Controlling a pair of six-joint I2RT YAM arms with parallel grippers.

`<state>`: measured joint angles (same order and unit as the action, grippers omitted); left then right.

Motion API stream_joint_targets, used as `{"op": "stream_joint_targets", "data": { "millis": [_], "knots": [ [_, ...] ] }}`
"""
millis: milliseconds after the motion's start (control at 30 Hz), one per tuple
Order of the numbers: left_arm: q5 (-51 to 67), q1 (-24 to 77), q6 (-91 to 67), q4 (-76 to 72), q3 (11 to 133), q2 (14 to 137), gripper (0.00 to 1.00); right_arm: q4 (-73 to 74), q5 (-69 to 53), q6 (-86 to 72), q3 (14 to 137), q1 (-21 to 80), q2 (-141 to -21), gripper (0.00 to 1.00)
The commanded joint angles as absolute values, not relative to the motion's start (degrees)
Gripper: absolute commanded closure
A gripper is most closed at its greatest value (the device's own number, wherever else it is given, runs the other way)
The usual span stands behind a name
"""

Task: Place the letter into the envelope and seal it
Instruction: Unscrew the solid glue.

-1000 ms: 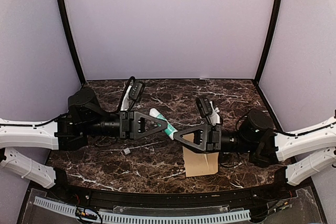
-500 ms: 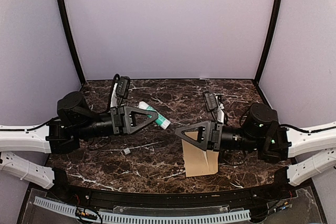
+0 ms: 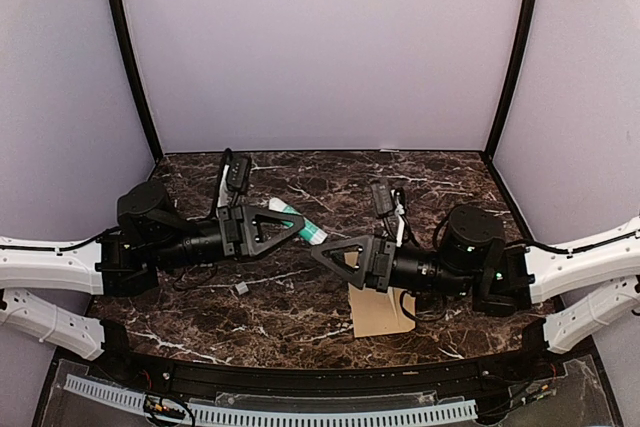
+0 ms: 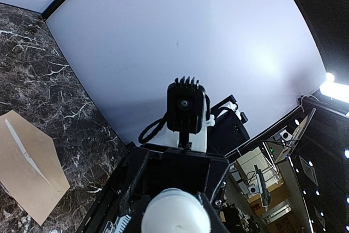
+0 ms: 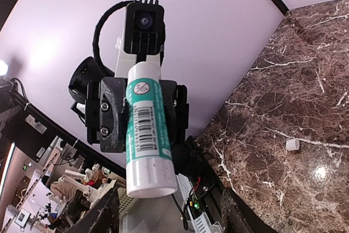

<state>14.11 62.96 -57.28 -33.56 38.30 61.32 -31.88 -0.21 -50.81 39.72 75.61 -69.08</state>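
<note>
Since no white letter shows beside the flat tan paper envelope at lower centre, sealing seems to remain: the left gripper clenches a white-teal glue stick, the right gripper hangs released.

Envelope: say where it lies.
Top view: the envelope lies flat on the marble table, right of centre near the front edge, partly beneath the right arm.

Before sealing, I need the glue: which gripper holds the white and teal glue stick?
The left gripper, shut on the white and teal glue stick; the right gripper is open, empty.
</note>
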Motion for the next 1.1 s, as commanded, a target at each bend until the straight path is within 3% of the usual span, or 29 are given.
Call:
{"op": "stream_joint_targets", "data": {
  "millis": [0, 1067],
  "knots": [
    [15.31, 63.19, -57.83, -37.18, 37.79, 61.51, 1.0, -38.03, 3.93, -52.42, 41.84, 76.02, -69.74, 0.42],
    [16.61, 63.19, -57.17, -40.05, 37.45, 62.44, 1.0, -42.52, 2.4, -56.69, 42.39, 76.02, -72.86, 0.72]
  ]
}}
